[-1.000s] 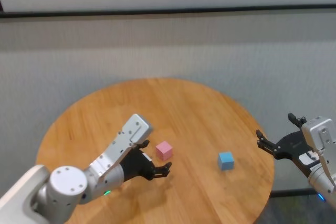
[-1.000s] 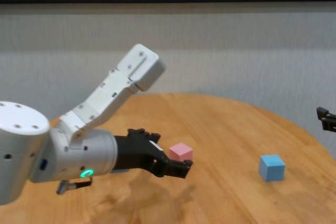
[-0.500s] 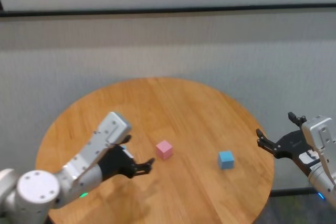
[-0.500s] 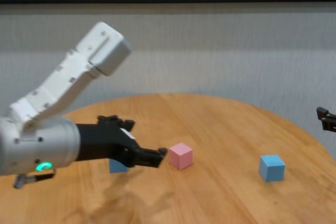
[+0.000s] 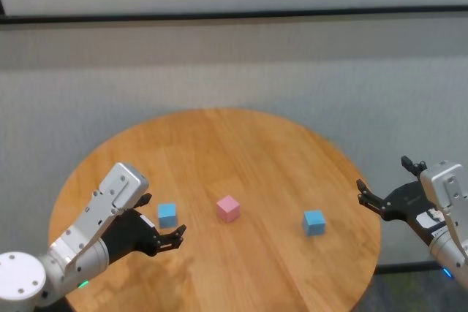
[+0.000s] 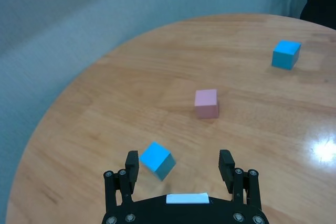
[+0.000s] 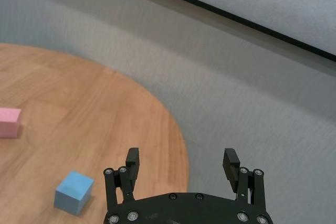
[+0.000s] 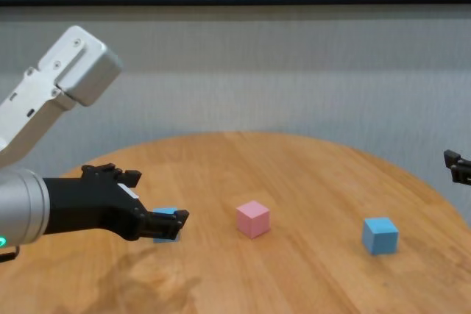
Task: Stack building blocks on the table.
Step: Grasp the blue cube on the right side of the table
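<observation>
So there are three cubes sitting loose on the round wooden tabletop (image 5: 241, 137), none stacked. The pink cube (image 5: 228, 208) is roughly in the middle. One blue cube (image 5: 314, 222) sits off to the robot's right of it, well apart, closer to that edge. The other blue cube (image 5: 167, 215) is on the robot's left side, near the pink one but not touching.

The left tool (image 5: 162, 232) hangs low over the tabletop just beside that left blue cube, fingers spread wide and holding nothing. In the left wrist view the cube (image 6: 157, 159) shows up between the two fingertips, a bit toward one side and turned at an angle.

The right tool (image 5: 386, 183) is out past the tabletop's right edge, off the wood entirely, also spread wide and holding nothing.
</observation>
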{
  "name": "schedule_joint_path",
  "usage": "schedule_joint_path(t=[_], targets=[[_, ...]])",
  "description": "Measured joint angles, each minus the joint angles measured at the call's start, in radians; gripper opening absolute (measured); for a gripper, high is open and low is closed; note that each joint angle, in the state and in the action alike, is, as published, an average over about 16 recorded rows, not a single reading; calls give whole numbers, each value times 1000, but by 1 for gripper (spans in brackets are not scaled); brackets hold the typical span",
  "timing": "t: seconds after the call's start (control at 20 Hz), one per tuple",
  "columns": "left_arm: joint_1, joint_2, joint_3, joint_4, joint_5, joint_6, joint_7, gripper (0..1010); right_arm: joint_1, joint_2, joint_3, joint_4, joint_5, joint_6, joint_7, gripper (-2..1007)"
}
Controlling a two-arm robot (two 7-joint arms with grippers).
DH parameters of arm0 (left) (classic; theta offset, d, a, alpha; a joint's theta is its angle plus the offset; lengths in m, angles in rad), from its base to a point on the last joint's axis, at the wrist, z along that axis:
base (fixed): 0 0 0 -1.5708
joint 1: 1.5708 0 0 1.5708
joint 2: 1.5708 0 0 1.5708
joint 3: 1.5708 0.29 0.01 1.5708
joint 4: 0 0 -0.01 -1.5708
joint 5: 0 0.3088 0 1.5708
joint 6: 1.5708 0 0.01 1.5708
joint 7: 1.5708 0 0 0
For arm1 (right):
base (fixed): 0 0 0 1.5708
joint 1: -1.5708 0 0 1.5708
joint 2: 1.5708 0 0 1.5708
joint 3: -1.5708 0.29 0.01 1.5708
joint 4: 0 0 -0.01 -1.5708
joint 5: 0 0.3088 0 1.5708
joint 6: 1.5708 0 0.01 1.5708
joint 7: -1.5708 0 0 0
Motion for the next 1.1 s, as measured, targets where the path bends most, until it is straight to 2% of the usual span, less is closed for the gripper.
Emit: schedule_joint_path(t=[0.2,0.4,0.75,1.1], targets=[[9,7,-6,-9,-3,3,1,1000,-3,-19,-1,-15,10,43,5,1005],[4,3,-3,-2,-2,0,-1,1000,-8,-48,-2,-32,24,99,10,1005],[-2,-3,1,7,-2,-5,-3,1000,-16,-118,3,-51,59,202,8,1005],[-6,-6,3,12,-1,-7,-4,1000,-17,-182,15,-42,74,267,-15,1005]])
